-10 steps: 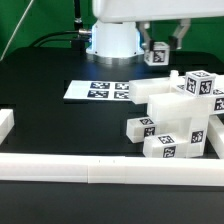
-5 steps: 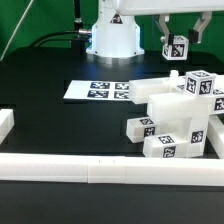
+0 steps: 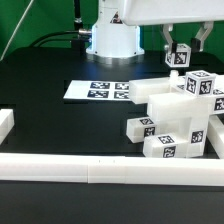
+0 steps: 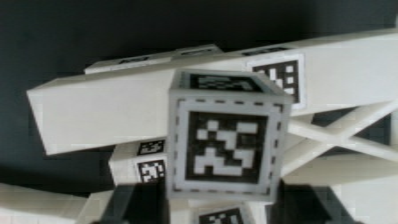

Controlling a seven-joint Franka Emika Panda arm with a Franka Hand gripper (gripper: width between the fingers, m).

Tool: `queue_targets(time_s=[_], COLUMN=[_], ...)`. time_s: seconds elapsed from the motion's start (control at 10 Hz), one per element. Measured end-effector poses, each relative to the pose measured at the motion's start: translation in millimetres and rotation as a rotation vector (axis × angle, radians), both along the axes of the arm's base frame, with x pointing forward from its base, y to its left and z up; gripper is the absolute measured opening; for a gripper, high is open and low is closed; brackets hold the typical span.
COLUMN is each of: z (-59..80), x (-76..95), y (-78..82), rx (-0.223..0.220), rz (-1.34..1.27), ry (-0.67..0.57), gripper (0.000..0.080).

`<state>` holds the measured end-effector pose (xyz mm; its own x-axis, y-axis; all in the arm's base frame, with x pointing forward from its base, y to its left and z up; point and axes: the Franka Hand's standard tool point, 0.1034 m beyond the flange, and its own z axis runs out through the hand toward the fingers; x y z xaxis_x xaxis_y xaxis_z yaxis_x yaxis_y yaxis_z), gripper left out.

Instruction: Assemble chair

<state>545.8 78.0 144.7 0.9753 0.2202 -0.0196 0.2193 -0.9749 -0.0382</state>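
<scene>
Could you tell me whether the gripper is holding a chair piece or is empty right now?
Holding one. The gripper is shut on a small tagged white block, lifted off the table above the partly built chair.

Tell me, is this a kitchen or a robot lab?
Most likely a robot lab: a robot arm's gripper holds a small tagged chair piece over a half-built white chair, beside a marker board on a black table.
</scene>
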Motion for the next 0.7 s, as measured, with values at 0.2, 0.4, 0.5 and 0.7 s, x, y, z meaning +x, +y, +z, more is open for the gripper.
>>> queue_targets(time_s=[0.2, 0.4, 0.5, 0.7], z=[-4.8, -6.6, -6.7, -6.8], x=[-1.4, -1.3, -1.1, 0.1], y=[-4.4, -4.7, -4.7, -3.3], rx=[-0.002, -0.003, -0.003, -0.003], rz=[0.002, 0.002, 0.001, 0.000], ry=[0.008, 0.011, 0.011, 0.009], gripper=[0.0277, 0.0277, 0.0277, 0.0277])
